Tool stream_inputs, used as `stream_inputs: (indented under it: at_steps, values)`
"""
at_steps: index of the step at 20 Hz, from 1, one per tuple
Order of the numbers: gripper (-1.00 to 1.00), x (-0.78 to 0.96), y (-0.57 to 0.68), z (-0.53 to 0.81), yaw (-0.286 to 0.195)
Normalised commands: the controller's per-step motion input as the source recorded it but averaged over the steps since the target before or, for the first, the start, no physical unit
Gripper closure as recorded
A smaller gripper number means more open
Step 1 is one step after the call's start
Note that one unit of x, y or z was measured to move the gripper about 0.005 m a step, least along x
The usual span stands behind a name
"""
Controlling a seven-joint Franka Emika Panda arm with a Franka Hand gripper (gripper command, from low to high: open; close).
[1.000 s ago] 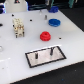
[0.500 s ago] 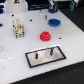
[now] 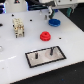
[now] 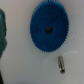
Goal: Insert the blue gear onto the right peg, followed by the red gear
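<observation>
**A:** So, where does the blue gear [image 3: 54, 22] sit?

**B:** Far across the white table [image 3: 15, 60], toward the exterior view's right, lying flat. The gripper [image 3: 52, 13] hangs just above it. The wrist view looks straight down on the blue gear, toothed rim and dark centre hole plain to see.

**A:** Are the fingers apart or together?

**B:** Apart. In the exterior view the gripper's two teal-padded fingers show wide apart, and the wrist view shows one teal fingertip at its left edge. Nothing appears lifted; the disc looks to be resting on the table.

**A:** And the rest?

**B:** The red gear [image 3: 45, 36] lies nearer, about mid-table, well apart from the blue one. Nearer again is the grey plate [image 3: 37, 59] with its black frame and two pins; the right peg [image 3: 51, 50] stands upright on its right half. A small beige fixture [image 3: 18, 26] sits off to the left.

**A:** How would the blue one handle?

**B:** My guess is light, stiff plastic, thin and somewhat slick. I would pinch it across the rim, teeth against the pads, keeping the centre hole free for the peg. Gripped off-centre, it could tilt and jam on that thin pin.
</observation>
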Motion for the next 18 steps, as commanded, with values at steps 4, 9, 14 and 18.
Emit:
stream_inputs:
  at_steps: [4, 9, 14, 18]
  values:
    - [-1.0, -0.32, -0.01, -0.52, 0.0]
    - [-1.0, -0.39, -0.07, -0.42, 0.0]
    - [1.0, -0.44, 0.03, -0.23, 0.0]
    - [1.0, -0.28, 0.03, -0.19, 0.0]
